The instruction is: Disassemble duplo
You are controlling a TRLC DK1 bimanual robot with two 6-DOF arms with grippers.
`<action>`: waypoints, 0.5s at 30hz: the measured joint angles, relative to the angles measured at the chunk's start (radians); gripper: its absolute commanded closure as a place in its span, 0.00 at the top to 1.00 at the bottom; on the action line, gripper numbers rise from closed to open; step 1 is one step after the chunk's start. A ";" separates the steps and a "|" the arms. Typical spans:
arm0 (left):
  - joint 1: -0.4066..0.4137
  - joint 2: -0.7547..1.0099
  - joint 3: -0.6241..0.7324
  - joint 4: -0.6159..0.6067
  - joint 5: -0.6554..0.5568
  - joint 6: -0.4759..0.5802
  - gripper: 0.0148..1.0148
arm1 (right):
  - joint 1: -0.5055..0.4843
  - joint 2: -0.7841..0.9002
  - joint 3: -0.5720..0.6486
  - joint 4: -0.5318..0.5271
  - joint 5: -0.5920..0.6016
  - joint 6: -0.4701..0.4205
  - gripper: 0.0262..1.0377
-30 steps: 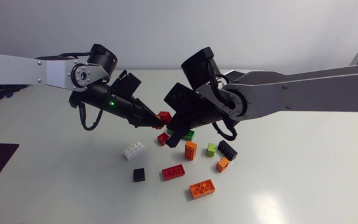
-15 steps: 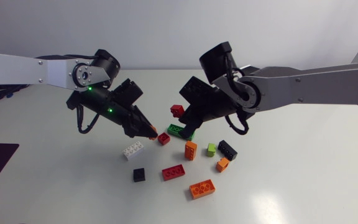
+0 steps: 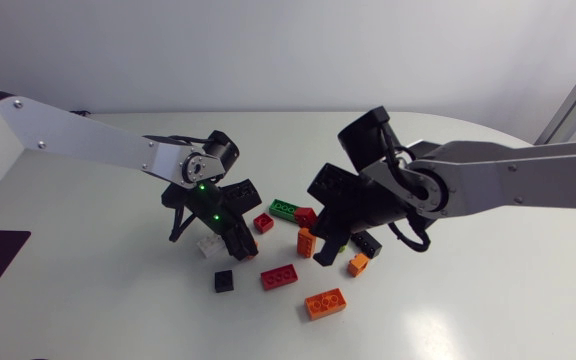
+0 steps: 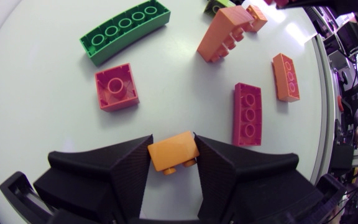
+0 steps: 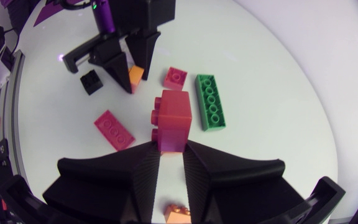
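The white worktop (image 3: 488, 300) is strewn with loose duplo bricks. The right gripper (image 5: 171, 147) has its fingers clamped on a red block (image 5: 174, 118), near the long green brick (image 5: 210, 102) lying flat. The left gripper (image 4: 173, 139) is down by the white brick (image 3: 208, 245), its fingers pinching a small orange brick (image 4: 174, 152) from both sides.

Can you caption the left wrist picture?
Left claw pinches a small orange brick; green brick and square red brick lie ahead.

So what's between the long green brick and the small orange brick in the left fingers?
A small red square plastic brick, touching neither, in the left wrist view.
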 measured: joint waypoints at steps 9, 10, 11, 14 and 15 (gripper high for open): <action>0.003 -0.046 -0.040 0.027 -0.031 -0.006 0.96 | 0.019 0.028 -0.049 -0.004 0.007 -0.050 0.19; 0.004 -0.065 -0.048 0.032 -0.031 -0.012 0.96 | 0.022 0.037 -0.053 -0.004 0.009 -0.058 0.19; 0.008 -0.086 -0.056 0.040 -0.033 -0.020 0.96 | 0.024 0.050 -0.057 -0.003 0.010 -0.062 0.19; 0.034 -0.154 -0.068 0.063 -0.034 -0.035 0.96 | 0.029 0.085 -0.077 0.016 0.032 -0.069 0.20; 0.043 -0.174 -0.071 0.074 -0.034 -0.043 0.96 | 0.029 0.098 -0.085 0.029 0.040 -0.072 0.20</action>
